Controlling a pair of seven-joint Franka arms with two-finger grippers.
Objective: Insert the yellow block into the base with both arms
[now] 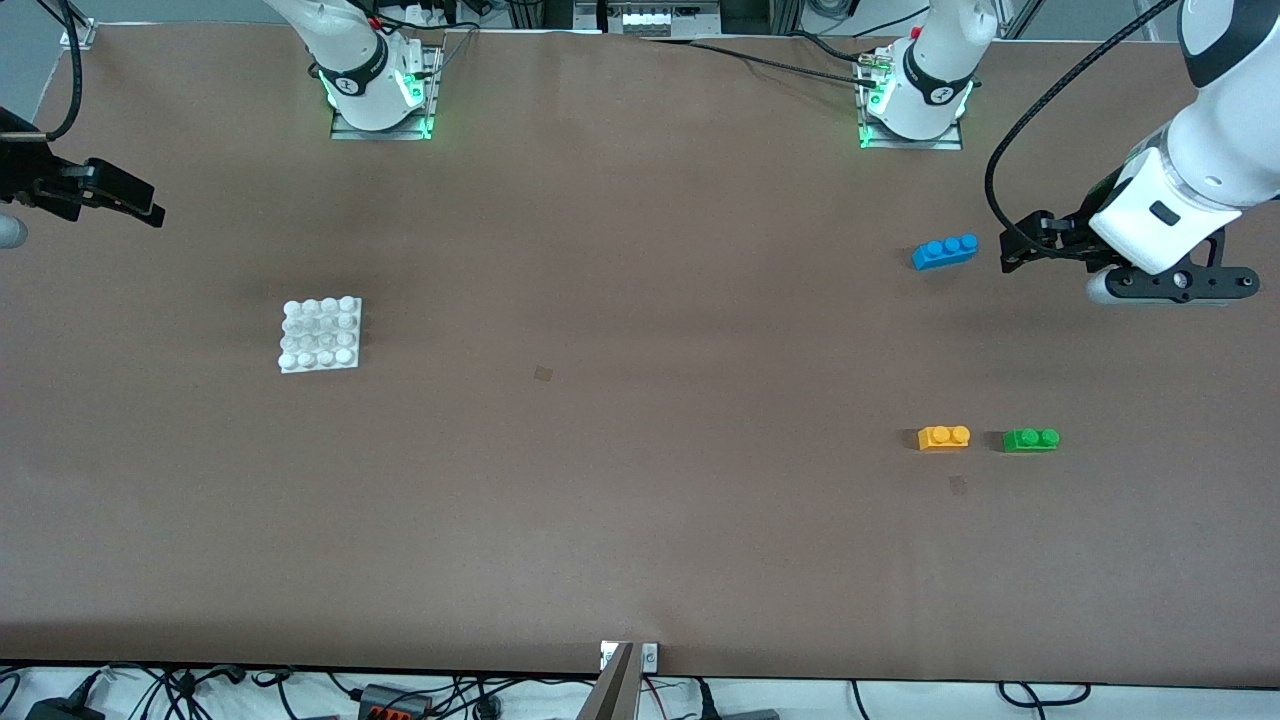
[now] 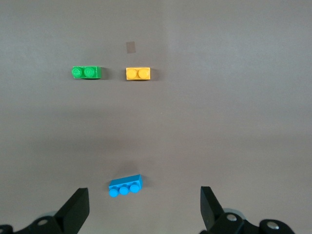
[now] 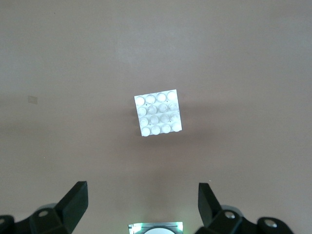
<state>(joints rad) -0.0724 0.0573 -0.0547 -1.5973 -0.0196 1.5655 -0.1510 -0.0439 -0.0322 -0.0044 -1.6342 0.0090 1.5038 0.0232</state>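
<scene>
This is a robotics lab. Two white jointed arms (image 1: 1200,150) stand bolted on metal base plates (image 1: 380,125) lit green along one edge of a broad brown worktop (image 1: 640,520), with black cables (image 1: 760,60) trailing from them and aluminium framing at the edge. More cables and power plugs (image 1: 395,705) lie tangled under the edge nearest the front camera.

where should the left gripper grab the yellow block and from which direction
Probably from straight above, pinching the yellow block across its two long side faces, below the studs. It lies flat on the table, studs up, so the top is free. The green brick sits beside one short end, apart from it, so the long sides give more room. The left gripper is open.
</scene>
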